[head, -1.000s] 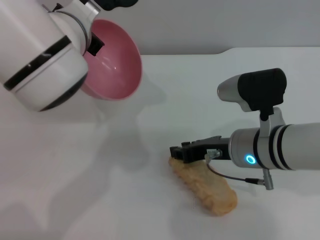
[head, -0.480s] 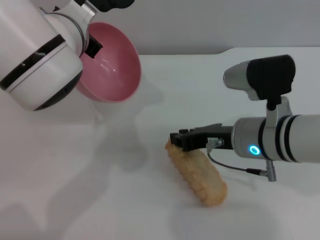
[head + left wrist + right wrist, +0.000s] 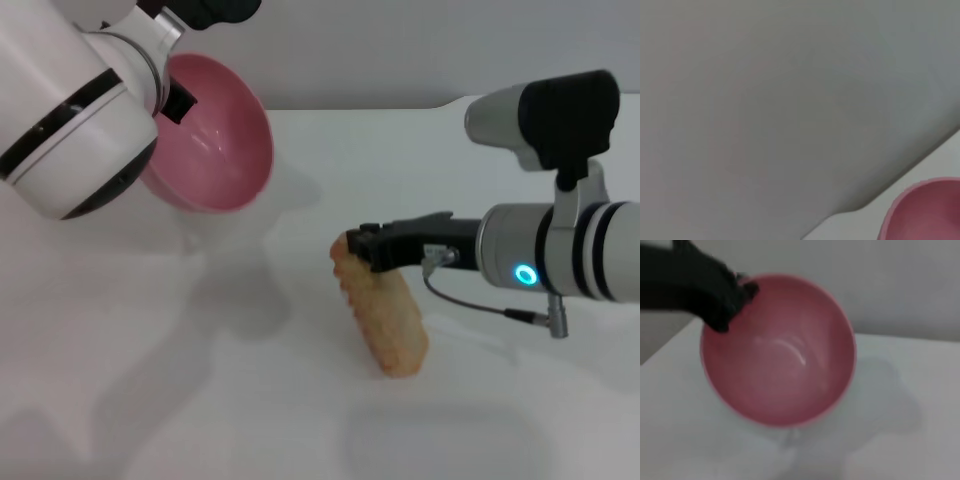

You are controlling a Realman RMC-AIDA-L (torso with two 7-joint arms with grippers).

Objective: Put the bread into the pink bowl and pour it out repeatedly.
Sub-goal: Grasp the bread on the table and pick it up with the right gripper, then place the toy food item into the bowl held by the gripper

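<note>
Right now, at about ten o'clock in my head view, the left gripper (image 3: 180,85) holds the round, deep, glossy pink plastic bowl (image 3: 212,150) clear of the white table (image 3: 150,400), pinching it at the rim. The bowl is tipped so that its empty mouth faces toward three o'clock and slightly up, which I read as the posture for presenting an opening to the other arm. In the right wrist view the same bowl (image 3: 780,350) fills the middle of the picture, with the left arm's black fingers (image 3: 715,295) clamped over its edge at roughly ten o'clock, so my right arm is already lined up on that opening.

Moving toward the centre, the elongated toy bread loaf (image 3: 385,315), golden-orange with a ridged face, hangs off the table from one end, its free end drooping toward five o'clock. I judge it droops because it is gripped only at its upper tip.

At about three o'clock the right gripper (image 3: 365,248) reaches in horizontally, its black jaws closed tight on that upper tip of the bread. The bread and bowl are well apart, so the loaf has yet to go in; I would carry it toward ten o'clock into the mouth.
</note>
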